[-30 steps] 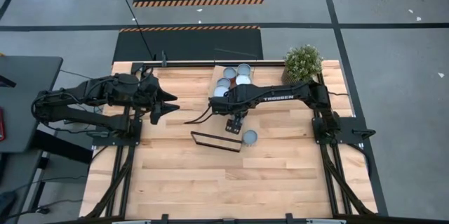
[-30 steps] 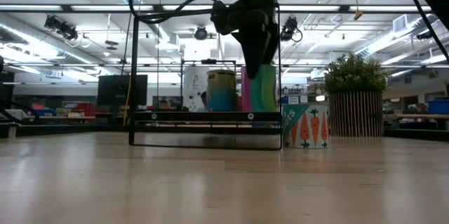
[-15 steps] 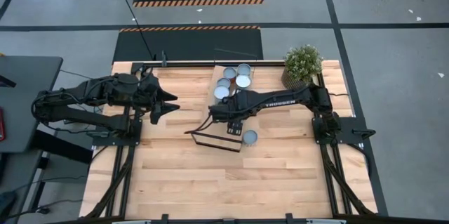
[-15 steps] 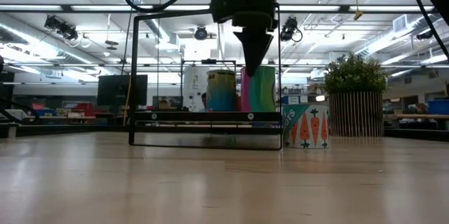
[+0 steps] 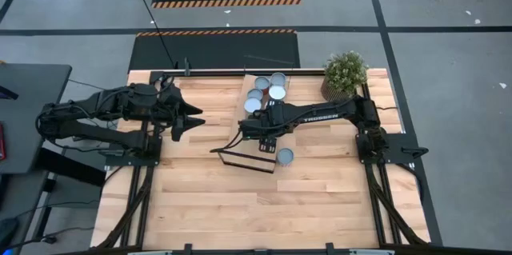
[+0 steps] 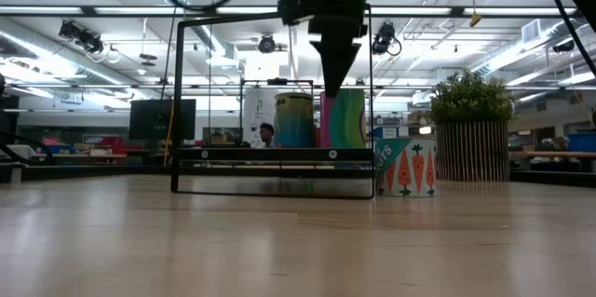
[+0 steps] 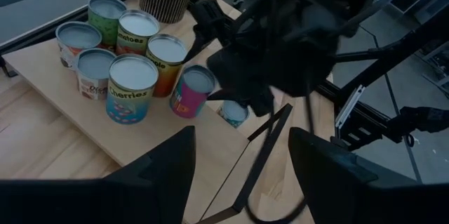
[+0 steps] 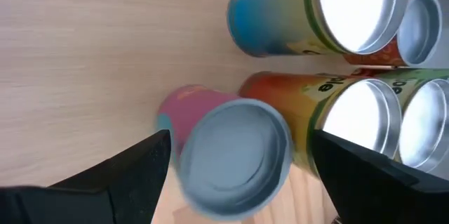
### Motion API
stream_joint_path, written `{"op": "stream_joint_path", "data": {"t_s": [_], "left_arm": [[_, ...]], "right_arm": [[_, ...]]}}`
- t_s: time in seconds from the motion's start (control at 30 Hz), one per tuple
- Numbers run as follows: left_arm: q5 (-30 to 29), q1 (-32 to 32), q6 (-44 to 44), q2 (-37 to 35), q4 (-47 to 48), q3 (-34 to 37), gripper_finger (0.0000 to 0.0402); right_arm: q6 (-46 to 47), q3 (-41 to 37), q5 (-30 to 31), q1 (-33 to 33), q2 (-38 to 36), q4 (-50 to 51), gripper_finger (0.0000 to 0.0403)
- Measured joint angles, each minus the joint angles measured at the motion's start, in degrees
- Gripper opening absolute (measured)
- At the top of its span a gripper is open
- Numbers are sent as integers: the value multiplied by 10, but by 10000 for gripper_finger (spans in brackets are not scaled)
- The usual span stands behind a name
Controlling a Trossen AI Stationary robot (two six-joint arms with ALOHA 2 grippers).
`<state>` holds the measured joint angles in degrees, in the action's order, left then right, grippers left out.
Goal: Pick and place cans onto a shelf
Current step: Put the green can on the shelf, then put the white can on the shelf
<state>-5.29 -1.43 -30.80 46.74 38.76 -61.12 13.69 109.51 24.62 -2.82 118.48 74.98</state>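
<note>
Several cans (image 5: 266,93) stand upright on the pale wooden shelf (image 5: 250,85), whose black metal frame (image 5: 246,159) is at its near end. A pink can with a pale blue top (image 8: 228,143) stands close beside them, nearer the frame; it also shows in the left wrist view (image 7: 191,90). My right gripper (image 8: 242,182) is open and hangs above this can, fingers pointing down on either side without touching; the low view (image 6: 333,87) shows it above the can tops. A teal can (image 5: 285,156) stands on the table beside the frame. My left gripper (image 5: 192,119) is open and empty, left of the shelf.
A potted green plant (image 5: 345,73) stands at the table's far right, behind the right arm. A black cable (image 5: 228,139) hangs from the right arm near the frame. The near half of the plank tabletop (image 5: 256,207) has free room.
My right gripper has gone up from the pink can, which stays standing on the shelf. The gripper has also turned a little. My left arm has kept still.
</note>
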Motion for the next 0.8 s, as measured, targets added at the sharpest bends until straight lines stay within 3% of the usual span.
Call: {"op": "stream_joint_path", "data": {"t_s": [0.23, 0.4, 0.7, 0.8], "left_arm": [[0, 0, -1, 0, 0, 0, 233], [0, 0, -1, 0, 0, 0, 233], [0, 0, -1, 0, 0, 0, 233], [3, 0, -6, 0, 0, 0, 233]], "right_arm": [[33, 0, -1, -24, -69, 1, 349], [68, -27, 35, -48, -139, -24, 349], [63, -251, -49, -95, -294, -271, 349], [70, -346, -43, -125, -351, -358, 349]]}}
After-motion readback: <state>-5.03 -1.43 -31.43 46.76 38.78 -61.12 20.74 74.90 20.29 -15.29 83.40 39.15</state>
